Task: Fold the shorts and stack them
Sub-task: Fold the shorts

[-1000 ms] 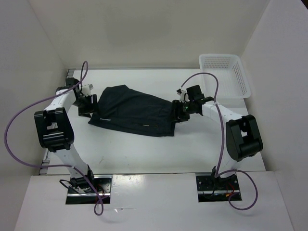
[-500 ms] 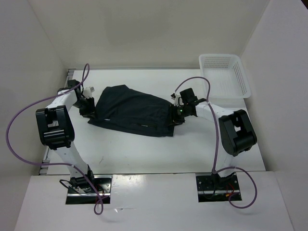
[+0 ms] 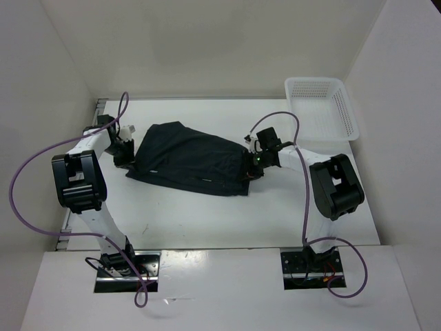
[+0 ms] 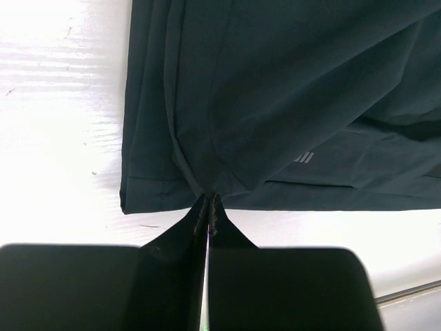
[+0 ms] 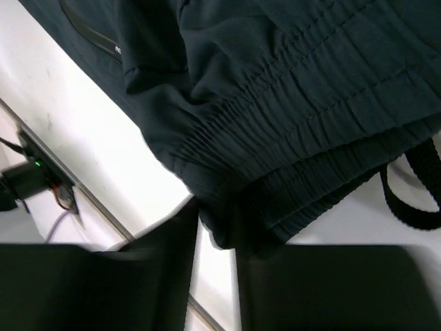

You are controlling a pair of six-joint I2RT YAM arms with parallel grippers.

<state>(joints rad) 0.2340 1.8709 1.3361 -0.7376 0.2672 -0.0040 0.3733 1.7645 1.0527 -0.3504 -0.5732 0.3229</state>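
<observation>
Top external view, item one: black soft-cloth shorts (image 3: 189,162), one pair, lying slightly rumpled across the middle of the white desk (image 3: 207,214), long side running left to right. The garment lies folded lengthwise, one leg over the other.

Item two: white plastic mesh basket (image 3: 320,114), far right corner of the desk, well apart from the shorts, nothing visible inside it.

Item three: my left jaws, at the left end of the shorts. Left wrist view shows both fingertips (image 4: 186,227) pressed together with no gap, a pinch of the hem edge caught between their tips. Cloth puckers in creases towards that point. A tiny pale label (image 4: 303,157) sits on the fabric just beyond.

Item four: my right jaws, at the right end. Right wrist view shows my fingers (image 5: 172,234) standing either side of the gathered elastic waistband, cloth between them, a sliver of pale desk beside one finger. Whether they grip it firmly I cannot tell. A black drawcord loop (image 5: 413,200) trails on the desk beside the waistband.

Progress, as I judge it: early. Both ends are addressed, one securely pinched. Left to do: confirm the right-hand hold, lift, fold the shorts over, smooth them, and place them as the stack.
</observation>
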